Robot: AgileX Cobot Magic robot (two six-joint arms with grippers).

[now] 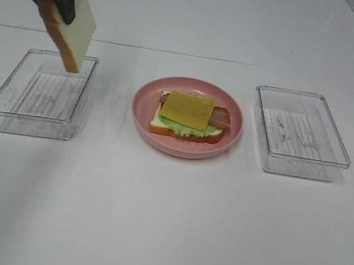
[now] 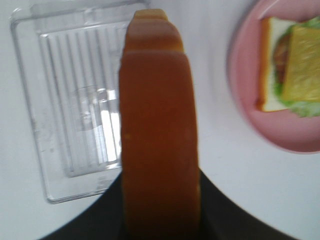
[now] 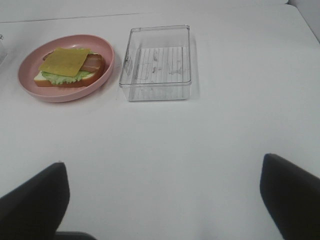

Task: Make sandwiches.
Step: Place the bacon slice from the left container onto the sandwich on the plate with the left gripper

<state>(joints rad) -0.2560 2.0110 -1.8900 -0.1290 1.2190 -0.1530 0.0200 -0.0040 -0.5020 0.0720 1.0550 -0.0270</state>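
The left gripper [image 1: 57,5] has its jaws pinched on a slice of bread [image 1: 73,30]; the slice hangs tilted in the air, white face outward, tan-brown crust along its lower edge, above the far corner of the left clear tray [image 1: 6,90]; in the left wrist view the crust [image 2: 159,135] fills the centre, with the tray beneath it on one side and the plate on the other.

The right gripper [image 3: 162,200] has its jaws spread wide; its two dark fingers [image 3: 35,205] stand well apart over bare desk [image 3: 165,150], touching nothing; this gripper does not appear in the exterior high view.

The open sandwich [image 1: 190,118] lies on the pink plate [image 1: 143,109] at the middle of the desk; it consists of a bottom slice of white bread [image 1: 159,124], a green lettuce leaf [image 1: 181,127] on that, reddish-brown bacon strips [image 1: 223,118] showing at the side nearer the right tray, and a yellow cheese square [image 1: 188,109] uppermost; no top slice covers it.

The right clear tray [image 1: 306,100] sits beside the plate, apart from it; the left tray sits on the plate's other side, likewise apart.
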